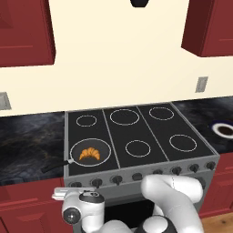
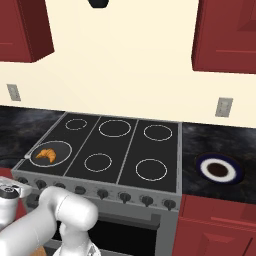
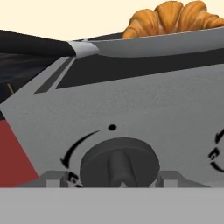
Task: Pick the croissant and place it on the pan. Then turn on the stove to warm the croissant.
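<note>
The croissant [image 1: 89,154] [image 2: 46,155] lies in the black pan [image 1: 103,149] [image 2: 61,148] on the stove's [image 1: 136,129] [image 2: 122,150] front-left burner. The pan's handle [image 1: 54,166] points left over the counter. My gripper [image 1: 67,192] hangs low in front of the stove's grey front, at the leftmost knob [image 1: 75,185]. In the hand view that knob [image 3: 119,159] sits close between my two fingertips, which stand apart on either side of it without touching; the gripper [image 3: 118,179] is open. Above it rise the pan's wall [image 3: 166,46] and the croissant [image 3: 175,17].
A row of dark knobs [image 1: 136,176] [image 2: 125,196] runs along the stove's front, with the oven door below. A small blue-rimmed plate with a white ring around a dark centre [image 1: 223,129] [image 2: 217,170] sits on the dark counter to the right. Red cabinets [image 1: 25,32] hang above and flank the oven.
</note>
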You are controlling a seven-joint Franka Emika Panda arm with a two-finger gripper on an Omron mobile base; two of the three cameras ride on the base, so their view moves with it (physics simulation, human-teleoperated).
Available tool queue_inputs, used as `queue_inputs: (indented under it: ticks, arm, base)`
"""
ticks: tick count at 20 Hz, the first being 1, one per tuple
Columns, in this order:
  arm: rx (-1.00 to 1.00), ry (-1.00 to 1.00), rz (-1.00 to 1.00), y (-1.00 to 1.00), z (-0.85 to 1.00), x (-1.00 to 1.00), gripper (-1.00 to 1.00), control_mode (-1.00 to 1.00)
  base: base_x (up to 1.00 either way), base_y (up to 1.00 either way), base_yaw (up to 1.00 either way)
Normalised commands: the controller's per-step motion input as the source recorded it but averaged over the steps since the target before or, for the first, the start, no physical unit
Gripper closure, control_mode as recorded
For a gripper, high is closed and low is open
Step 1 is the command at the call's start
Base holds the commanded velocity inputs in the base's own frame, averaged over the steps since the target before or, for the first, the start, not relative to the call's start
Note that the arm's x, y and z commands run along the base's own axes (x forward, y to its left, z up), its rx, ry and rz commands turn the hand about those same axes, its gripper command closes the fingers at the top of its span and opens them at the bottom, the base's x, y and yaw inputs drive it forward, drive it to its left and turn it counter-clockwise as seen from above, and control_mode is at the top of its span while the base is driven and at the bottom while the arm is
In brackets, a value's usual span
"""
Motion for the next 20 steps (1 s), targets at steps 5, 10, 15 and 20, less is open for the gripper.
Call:
queue_inputs:
  ticks: [5,10,15,20]
  arm:
    - [0.0,0.0,0.0,0.01,-0.02,0.0,1.0,-1.0]
    - [0.0,0.0,0.0,0.0,-0.03,0.0,1.0,-1.0]
    - [0.0,0.0,0.0,0.0,0.0,-0.07,1.0,-1.0]
    - [-0.02,0.0,0.0,0.0,0.0,0.0,1.0,-1.0]
  base:
    - [0.0,0.0,0.0]
    - [0.0,0.0,0.0]
    - [0.0,0.0,0.0]
    - [0.0,0.0,0.0]
